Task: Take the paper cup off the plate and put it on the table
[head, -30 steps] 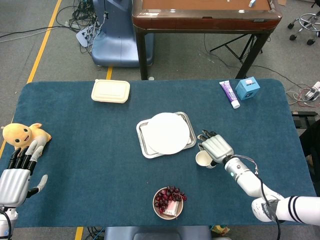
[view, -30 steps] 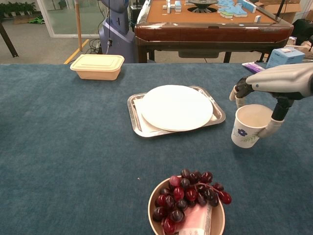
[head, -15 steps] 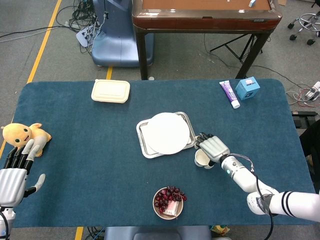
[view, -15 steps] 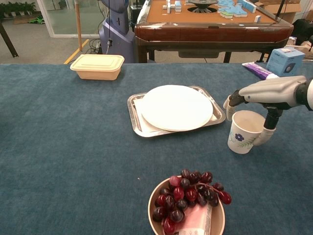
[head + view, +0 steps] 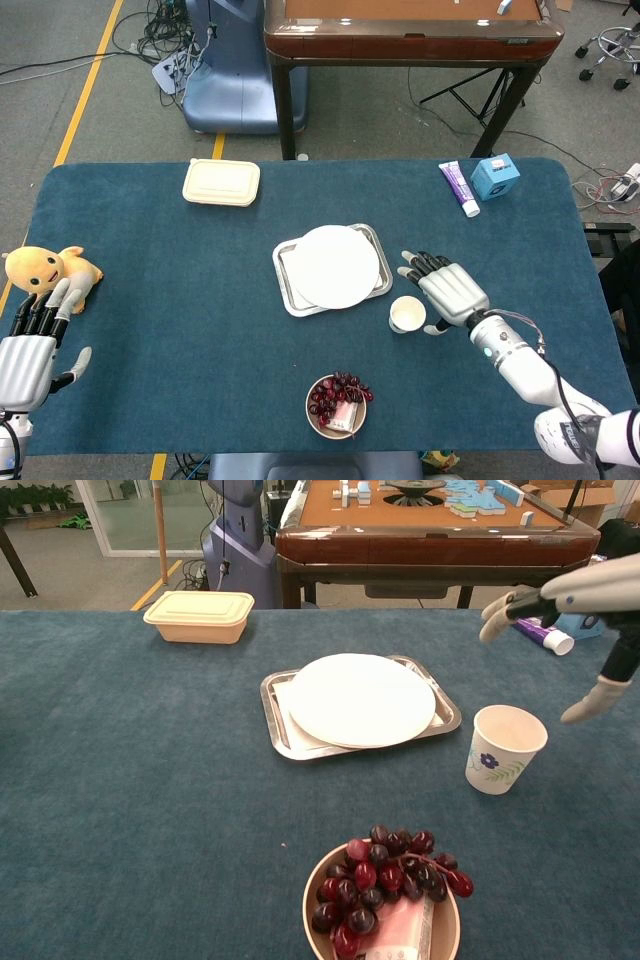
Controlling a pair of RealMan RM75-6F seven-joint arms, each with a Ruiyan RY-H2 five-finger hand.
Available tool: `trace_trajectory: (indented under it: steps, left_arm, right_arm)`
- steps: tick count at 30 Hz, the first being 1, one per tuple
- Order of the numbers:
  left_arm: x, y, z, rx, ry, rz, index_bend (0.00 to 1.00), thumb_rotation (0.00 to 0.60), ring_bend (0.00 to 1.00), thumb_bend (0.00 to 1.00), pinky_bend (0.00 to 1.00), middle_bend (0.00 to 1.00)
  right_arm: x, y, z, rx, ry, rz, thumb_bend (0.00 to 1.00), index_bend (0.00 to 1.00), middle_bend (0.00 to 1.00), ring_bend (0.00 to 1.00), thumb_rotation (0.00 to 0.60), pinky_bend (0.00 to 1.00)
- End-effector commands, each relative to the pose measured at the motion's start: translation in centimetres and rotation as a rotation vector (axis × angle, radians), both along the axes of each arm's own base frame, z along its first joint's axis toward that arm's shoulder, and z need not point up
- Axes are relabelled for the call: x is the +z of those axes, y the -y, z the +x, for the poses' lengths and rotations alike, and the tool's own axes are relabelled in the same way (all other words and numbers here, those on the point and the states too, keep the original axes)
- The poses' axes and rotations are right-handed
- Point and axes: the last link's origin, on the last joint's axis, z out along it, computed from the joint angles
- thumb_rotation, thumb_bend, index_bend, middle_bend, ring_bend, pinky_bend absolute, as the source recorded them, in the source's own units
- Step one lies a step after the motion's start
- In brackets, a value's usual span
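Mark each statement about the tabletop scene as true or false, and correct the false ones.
1. The paper cup stands upright on the table. True.
2. The right hand grips the paper cup. False: it is open and clear of the cup.
3. The white plate sits on a metal tray. True.
4. The bowl of grapes lies on the tray. False: it sits on the table, nearer the robot.
5. The left hand holds the yellow plush toy. False: it holds nothing.
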Motion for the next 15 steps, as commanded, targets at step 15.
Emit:
trace_trajectory:
  steps: [15]
  left_arm:
    - [-0.4, -0.5, 0.0, 0.01, -0.01, -0.011, 0.0, 0.6, 0.0, 0.32, 0.0, 0.0]
  right_arm:
    - [5.2, -6.7, -9.5, 0.028, 0.073, -0.492, 0.15, 0.0, 0.05, 0.0, 0.6, 0.15]
